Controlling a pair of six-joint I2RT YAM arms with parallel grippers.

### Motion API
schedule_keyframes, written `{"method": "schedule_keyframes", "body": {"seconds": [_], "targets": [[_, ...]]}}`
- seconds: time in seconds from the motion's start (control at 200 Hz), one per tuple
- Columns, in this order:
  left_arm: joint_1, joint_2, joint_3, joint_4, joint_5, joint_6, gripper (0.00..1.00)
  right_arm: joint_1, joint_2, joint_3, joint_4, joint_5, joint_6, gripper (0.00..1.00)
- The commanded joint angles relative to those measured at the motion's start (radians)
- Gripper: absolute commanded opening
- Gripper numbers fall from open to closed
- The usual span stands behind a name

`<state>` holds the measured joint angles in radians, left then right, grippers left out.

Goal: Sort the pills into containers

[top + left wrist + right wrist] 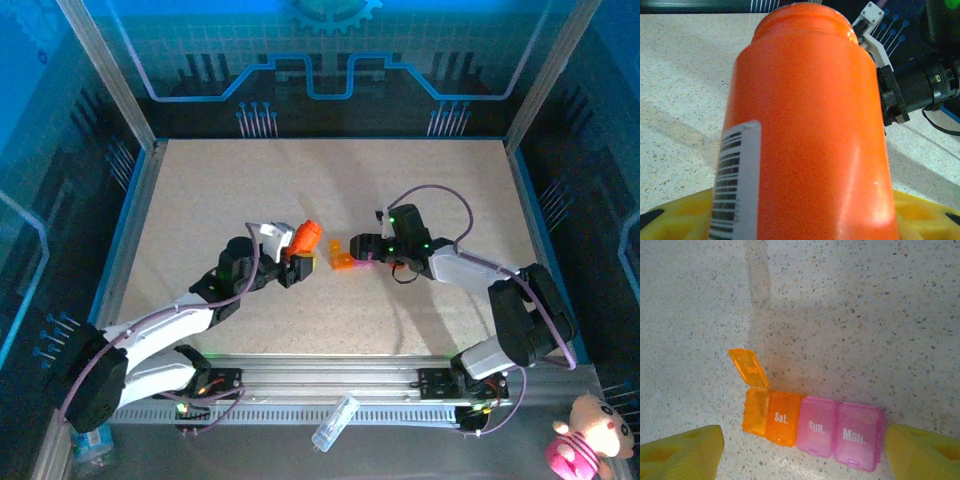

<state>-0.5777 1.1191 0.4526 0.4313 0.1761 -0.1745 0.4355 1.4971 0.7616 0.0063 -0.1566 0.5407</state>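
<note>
Cool bluish light, soft shadows; containers point(812, 427) sharp, bottle point(810, 125) blurred with glare.

Occlusions, crops and blur

Left wrist: orange bottle point(810, 130) is soft up close, with its base and barcode label point(735, 185) cut by the bottom frame edge. Left pincer point(299, 261) pads point(675, 215) are mostly hidden behind it. Right wrist: right pincer point(358, 250) fingertips point(680, 450) are cropped at the bottom corners. Lettering on the open lid point(749, 368) of the containers point(812, 427) is unreadable, and that cell's contents can't be told. Top view: cells are too small to separate.
</note>
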Motion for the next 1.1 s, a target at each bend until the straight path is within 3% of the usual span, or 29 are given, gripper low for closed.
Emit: {"method": "schedule_keyframes", "body": {"seconds": [0.0, 0.235, 0.445, 0.74, 0.946, 1.096], "targets": [[-0.013, 0.027, -0.007, 0.065, 0.035, 0.027, 0.0, -0.015, 0.025, -0.013, 0.075, -0.027, 0.033, 0.84], [-0.03, 0.097, -0.015, 0.107, 0.037, 0.02, 0.0, -0.015, 0.064, -0.007, 0.106, -0.05, 0.067, 0.82], [-0.041, 0.166, -0.018, 0.144, 0.044, 0.005, 0.0, -0.014, 0.063, -0.009, 0.077, 0.003, 0.044, 0.78], [-0.055, 0.252, -0.008, 0.178, 0.058, -0.01, 0.0, -0.017, 0.068, -0.016, 0.046, 0.029, 0.007, 0.52], [-0.062, 0.296, 0.001, 0.188, 0.068, -0.015, 0.0, -0.017, 0.079, -0.022, 0.038, 0.013, 0.007, 0.41], [-0.063, 0.317, 0.005, 0.188, 0.077, -0.017, 0.0, -0.015, 0.086, -0.027, 0.035, 0.006, 0.009, 0.4]]}}
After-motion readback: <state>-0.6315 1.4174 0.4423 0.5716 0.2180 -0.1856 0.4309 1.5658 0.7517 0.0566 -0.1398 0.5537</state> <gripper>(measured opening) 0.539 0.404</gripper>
